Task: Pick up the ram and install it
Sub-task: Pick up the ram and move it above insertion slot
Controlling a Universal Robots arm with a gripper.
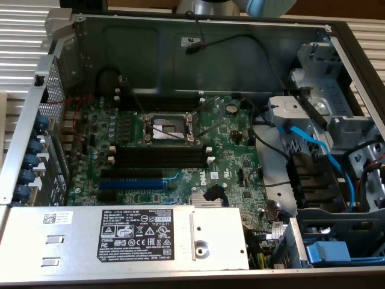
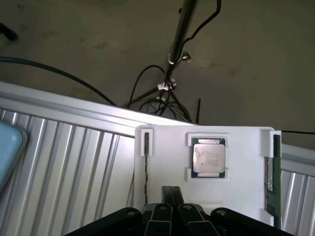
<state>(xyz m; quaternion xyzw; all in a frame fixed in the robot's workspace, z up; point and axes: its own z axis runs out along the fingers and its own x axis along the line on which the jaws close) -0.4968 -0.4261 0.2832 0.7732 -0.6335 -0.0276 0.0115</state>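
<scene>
In the wrist view the ram [image 2: 270, 169], a thin green stick standing on its edge, sits in the side slot of a white tray [image 2: 167, 162]. My gripper [image 2: 172, 191] hangs over the tray's near edge, its dark fingers pressed together with nothing between them, and it is apart from the ram. In the exterior view the long black memory slots [image 1: 162, 158] lie bare on the green motherboard [image 1: 231, 162] inside the open computer case [image 1: 198, 36].
A processor chip [image 2: 209, 158] rests in the tray's middle pocket, and a narrow slot [image 2: 146, 167] runs along the tray's other side. The tray lies on a ribbed metal table [image 2: 74, 167]. The case holds a blue expansion slot [image 1: 129, 184], a power supply [image 1: 144, 236], cables and drive bays [image 1: 325, 120].
</scene>
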